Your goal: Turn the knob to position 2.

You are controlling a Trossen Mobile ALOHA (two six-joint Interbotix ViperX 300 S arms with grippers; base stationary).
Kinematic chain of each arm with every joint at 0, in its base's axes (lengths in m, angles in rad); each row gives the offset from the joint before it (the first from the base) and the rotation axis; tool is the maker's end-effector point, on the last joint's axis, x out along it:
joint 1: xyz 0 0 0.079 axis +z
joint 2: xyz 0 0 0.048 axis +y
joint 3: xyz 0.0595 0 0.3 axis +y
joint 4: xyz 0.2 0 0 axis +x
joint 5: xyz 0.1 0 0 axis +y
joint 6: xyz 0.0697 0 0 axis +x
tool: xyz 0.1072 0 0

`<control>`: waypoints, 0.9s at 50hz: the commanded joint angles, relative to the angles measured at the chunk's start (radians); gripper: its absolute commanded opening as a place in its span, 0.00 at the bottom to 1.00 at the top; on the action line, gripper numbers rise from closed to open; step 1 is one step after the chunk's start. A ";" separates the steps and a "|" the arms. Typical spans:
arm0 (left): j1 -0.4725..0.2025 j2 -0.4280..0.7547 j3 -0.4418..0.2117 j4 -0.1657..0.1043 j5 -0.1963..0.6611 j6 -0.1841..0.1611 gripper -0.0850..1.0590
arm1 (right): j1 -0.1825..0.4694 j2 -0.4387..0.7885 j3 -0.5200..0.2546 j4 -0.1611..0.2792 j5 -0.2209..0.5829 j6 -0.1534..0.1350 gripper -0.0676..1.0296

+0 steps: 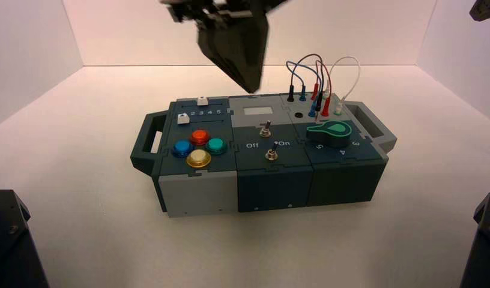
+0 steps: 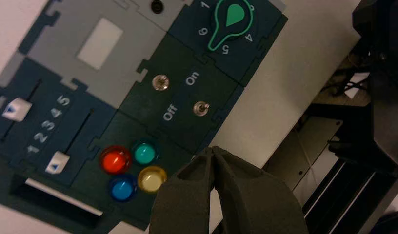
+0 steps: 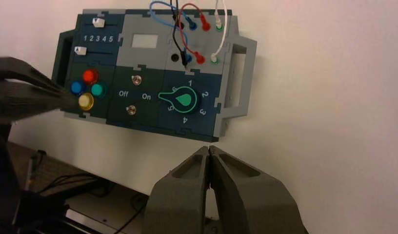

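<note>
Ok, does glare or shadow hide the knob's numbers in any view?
High view: no glare, but the knob hides its far numbers. Left wrist view: frame edge cuts the knob. Right wrist view: knob unshadowed, 1 to 4 read plainly.

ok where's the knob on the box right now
In the high view the knob sits on the box's right section, just right of the two toggle switches and in front of the plugged-in wires.

Left gripper (image 2: 214,152) and right gripper (image 3: 208,150) raised, jaws closed.
</note>
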 commanded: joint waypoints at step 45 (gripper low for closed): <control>-0.077 0.296 -0.225 -0.005 0.008 0.002 0.05 | 0.011 -0.014 0.000 -0.003 -0.020 -0.011 0.04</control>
